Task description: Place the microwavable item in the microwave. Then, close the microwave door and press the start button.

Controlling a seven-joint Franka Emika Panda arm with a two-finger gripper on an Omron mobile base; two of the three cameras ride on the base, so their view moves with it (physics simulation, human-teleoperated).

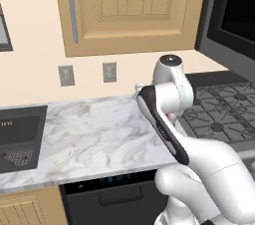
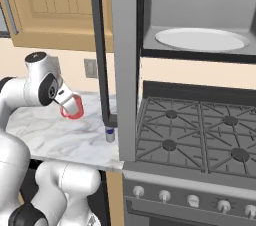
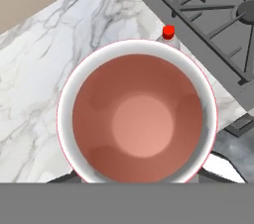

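The fingers hold the cup (image 2: pixel 73 107); near the door (image 2: pixel 101 45), it may strike while rising.

A white marble counter (image 1: pixel 99 129) lies under the pincer (image 2: pixel 70 104). A small clear bottle (image 2: pixel 110 134) with a red cap stands upright on it, near the pincer on its right and close to the counter's front edge. Beyond the bottle, further right, is a stove (image 2: pixel 200 130) with dark grates and a row of knobs (image 2: pixel 165 196) along its front. Two wall sockets (image 1: pixel 66 75) sit behind the pincer, a wooden cupboard (image 1: pixel 129 5) hangs above, and a dark sink (image 1: pixel 20 134) lies well apart to its left.
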